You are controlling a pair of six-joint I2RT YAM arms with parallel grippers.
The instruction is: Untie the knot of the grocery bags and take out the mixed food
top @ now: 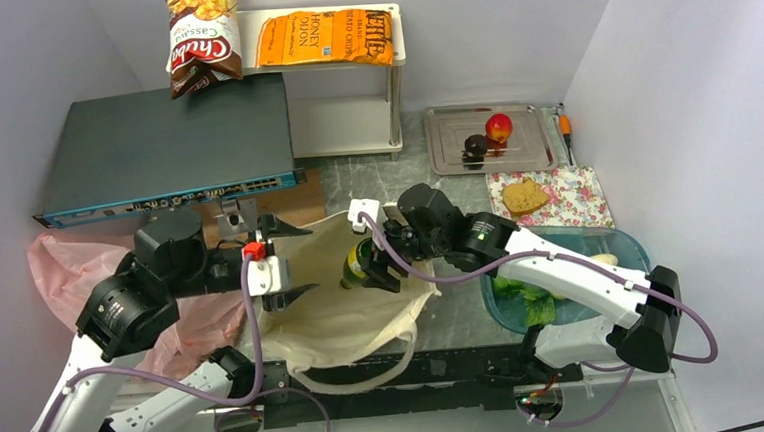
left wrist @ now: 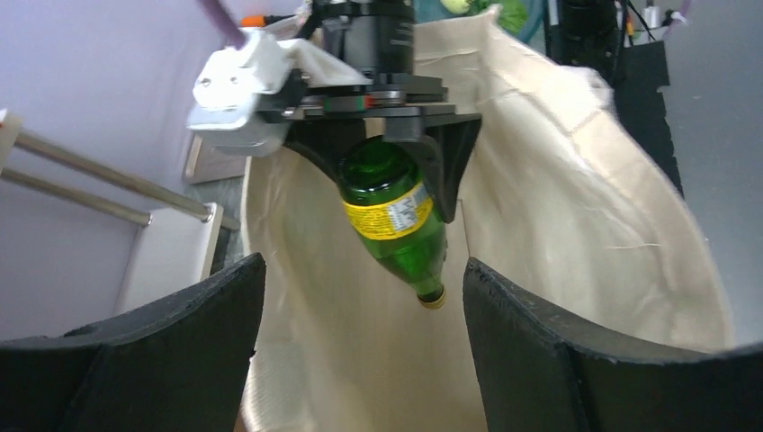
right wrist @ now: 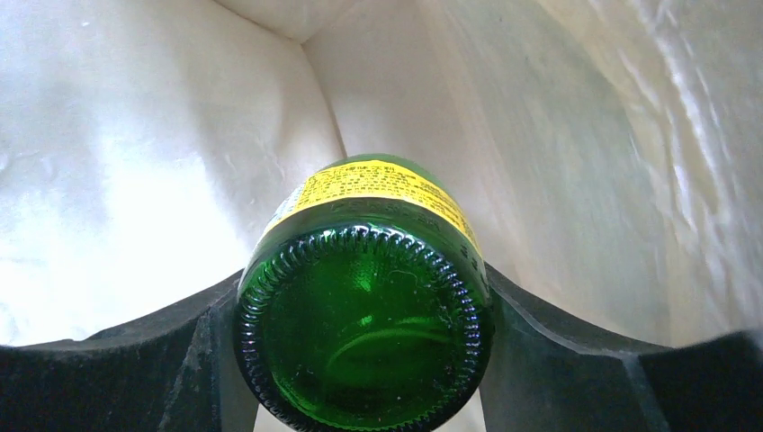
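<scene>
My right gripper (top: pixel 373 267) is shut on the green bottle (top: pixel 358 265) with the yellow label, holding it by its base, cap down, over the open beige canvas tote (top: pixel 349 318). The bottle fills the right wrist view (right wrist: pixel 364 315) and hangs in the left wrist view (left wrist: pixel 396 220). My left gripper (top: pixel 296 261) is open and empty at the tote's left rim. The pink plastic bag (top: pixel 66 270) lies crumpled at the left; its knot does not show. Two chip bags (top: pixel 205 36) (top: pixel 325 37) sit on the back shelf. A red fruit (top: pixel 499 127) lies on the metal tray (top: pixel 452 121). Leafy greens (top: pixel 523 297) sit in the blue bin.
A dark network switch (top: pixel 169 149) stands at the back left. A white shelf (top: pixel 351 108) is behind the tote. A bread slice (top: pixel 523 197) lies on a floral cloth. The blue bin (top: pixel 625 246) is at the right, under the right arm. A dark fruit (top: pixel 475 147) is on the tray.
</scene>
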